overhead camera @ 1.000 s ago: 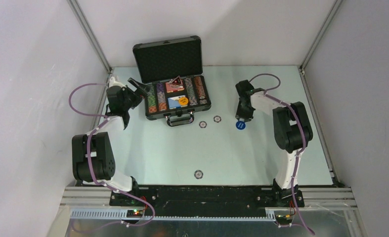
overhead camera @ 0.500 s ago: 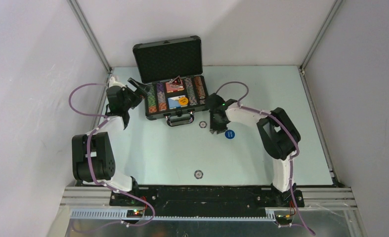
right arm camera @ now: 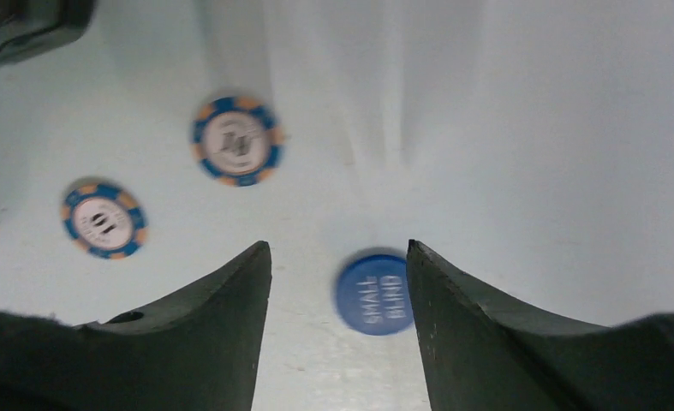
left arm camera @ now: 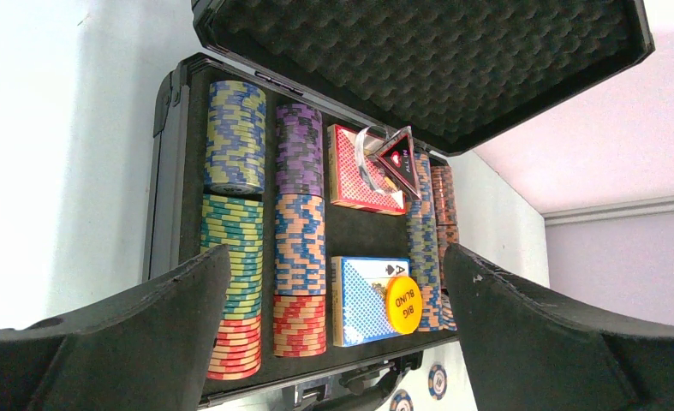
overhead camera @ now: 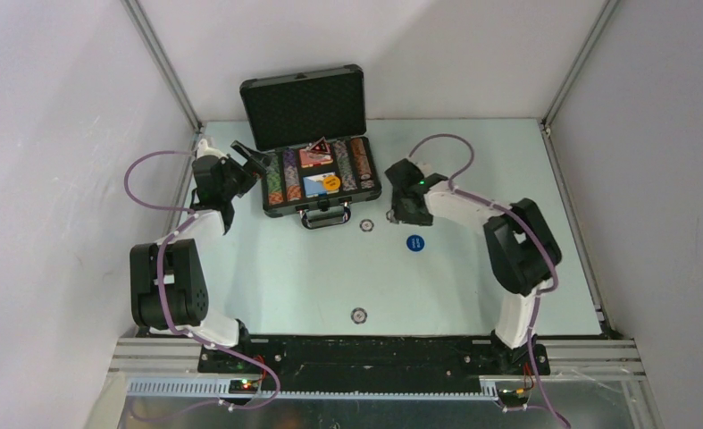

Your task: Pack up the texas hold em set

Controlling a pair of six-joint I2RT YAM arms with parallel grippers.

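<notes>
The texas hold em set's black case [overhead camera: 305, 105] stands open at the back, with rows of chips [left arm camera: 299, 248], a red deck [left arm camera: 348, 167], a dark triangular marker [left arm camera: 399, 160], a blue deck [left arm camera: 360, 300] and an orange "BIG BLIND" button [left arm camera: 404, 304] inside. My left gripper [overhead camera: 251, 161] [left arm camera: 335, 253] hangs open and empty at the case's left end. A blue "SMALL BLIND" button [overhead camera: 414, 242] [right arm camera: 374, 294] lies flat on the table. My right gripper [overhead camera: 401, 214] [right arm camera: 339, 248] is open just above it, holding nothing.
Two loose blue-and-orange chips [right arm camera: 237, 141] [right arm camera: 104, 219] lie on the table in front of the case, near its handle [overhead camera: 322, 217]. A third chip [overhead camera: 358, 315] lies near the front edge. Walls with metal corner posts enclose the table.
The right arm swung left from the table's right side, bringing the blue button a little to the left. Its jaws then opened and drew back to the right, leaving the button lying flat. The left arm stayed still.
</notes>
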